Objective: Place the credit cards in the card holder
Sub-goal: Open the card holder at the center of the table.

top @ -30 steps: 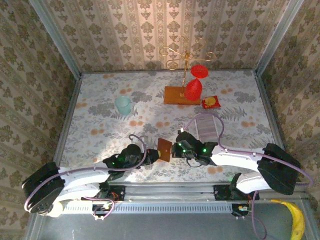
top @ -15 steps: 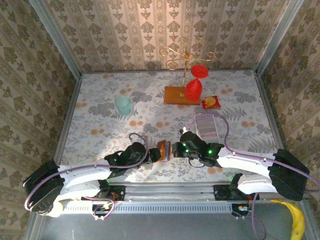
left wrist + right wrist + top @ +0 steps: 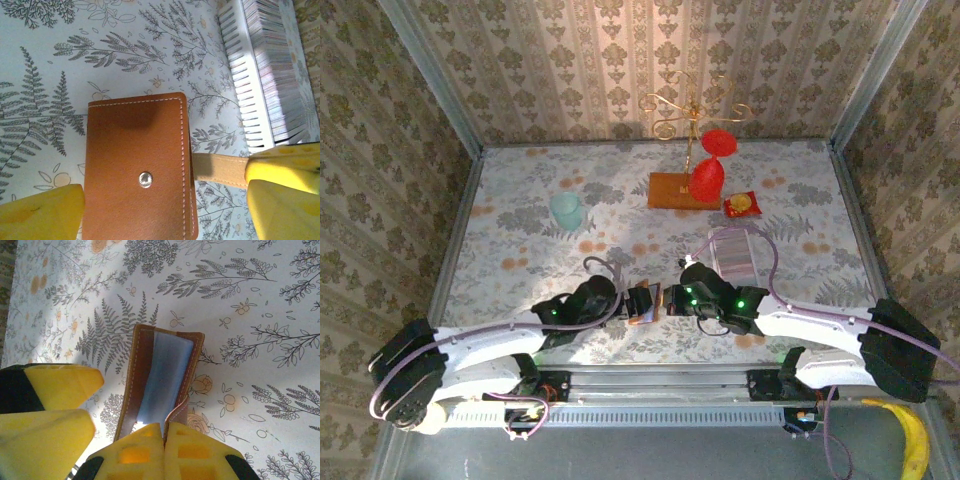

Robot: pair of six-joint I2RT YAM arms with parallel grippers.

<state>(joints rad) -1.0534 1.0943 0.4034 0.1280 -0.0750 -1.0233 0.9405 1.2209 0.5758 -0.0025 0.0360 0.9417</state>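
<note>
Leather card holder [image 3: 162, 375] stands open near the front of the tabletop [image 3: 50, 75], between both hands. The right hand [image 3: 165, 432] is pinched shut on one flap's edge, and the left hand [image 3: 164, 182] is spread wide around the outer face (snap stud showing). Best to hold the grey pocket gaping and steady; the credit cards [image 3: 272, 65] wait in their white tray [image 3: 235, 75], near, behind and rightward.

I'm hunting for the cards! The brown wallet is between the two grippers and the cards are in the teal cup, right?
No: the credit cards stand in the white tray, as the left wrist view shows. The card holder is between the left gripper and right gripper.
</note>
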